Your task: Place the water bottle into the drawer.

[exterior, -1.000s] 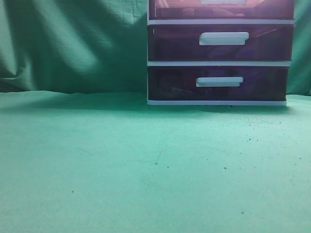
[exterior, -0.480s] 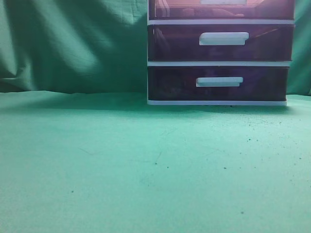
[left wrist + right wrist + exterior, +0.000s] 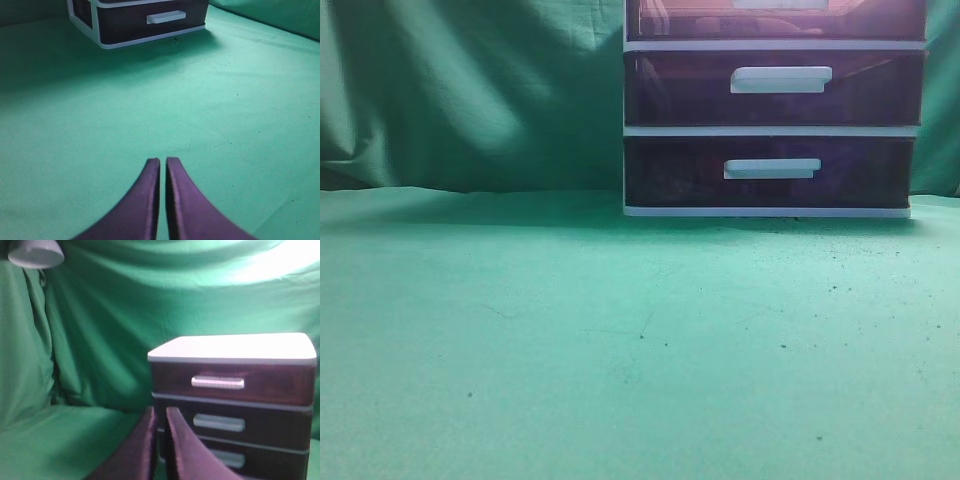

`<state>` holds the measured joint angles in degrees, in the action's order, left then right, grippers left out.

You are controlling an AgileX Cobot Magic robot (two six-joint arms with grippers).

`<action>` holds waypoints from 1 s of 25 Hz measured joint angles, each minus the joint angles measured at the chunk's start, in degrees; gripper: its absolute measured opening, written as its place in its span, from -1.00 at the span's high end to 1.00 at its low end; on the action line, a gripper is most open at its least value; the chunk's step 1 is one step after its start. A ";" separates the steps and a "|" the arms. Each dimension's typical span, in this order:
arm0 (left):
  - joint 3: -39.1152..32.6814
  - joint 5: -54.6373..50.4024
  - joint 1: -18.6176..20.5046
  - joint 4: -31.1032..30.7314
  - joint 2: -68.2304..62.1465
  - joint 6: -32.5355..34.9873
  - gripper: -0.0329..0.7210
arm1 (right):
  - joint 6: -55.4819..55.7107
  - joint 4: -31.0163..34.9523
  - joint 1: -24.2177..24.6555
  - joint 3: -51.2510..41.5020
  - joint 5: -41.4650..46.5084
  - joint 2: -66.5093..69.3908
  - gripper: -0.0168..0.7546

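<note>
The white-framed drawer unit (image 3: 770, 130) stands at the back right of the green cloth. Its topmost drawer (image 3: 232, 382), reddish-purple with a white bar handle (image 3: 218, 382), is closed; only its lower edge (image 3: 775, 20) shows in the exterior view. The water bottle is not in view in any frame. My left gripper (image 3: 163, 161) is shut and empty, low over the green cloth, well in front of the unit (image 3: 140, 20). My right gripper (image 3: 160, 411) is shut and empty, raised in the air, facing the unit from a distance, to the left of the drawer fronts.
Two darker purple drawers (image 3: 770, 87) (image 3: 767, 170) sit below the top one, both closed. Green cloth (image 3: 620, 330) covers the table and hangs as a backdrop (image 3: 470, 90). A grey lamp shade (image 3: 35, 252) shows at the top left of the right wrist view.
</note>
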<state>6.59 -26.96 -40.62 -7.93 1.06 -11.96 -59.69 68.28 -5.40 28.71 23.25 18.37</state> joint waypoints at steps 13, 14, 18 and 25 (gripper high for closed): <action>0.00 0.00 0.00 0.00 0.00 0.00 0.91 | 53.89 -64.91 1.80 -12.17 7.26 -15.95 0.83; 0.00 0.00 0.00 0.00 0.00 0.00 0.91 | 54.57 -65.97 1.80 -13.80 6.02 -17.37 0.83; 0.00 0.00 0.00 0.00 0.00 0.00 0.91 | 59.22 -68.99 1.80 -19.74 3.61 -19.00 0.83; 0.00 0.00 0.00 0.00 0.00 0.00 0.91 | 61.22 -69.56 1.80 -28.10 -0.50 -19.00 0.83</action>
<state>6.59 -26.96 -40.62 -7.93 1.06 -11.96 1.53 -1.28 -3.60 0.61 22.75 -0.62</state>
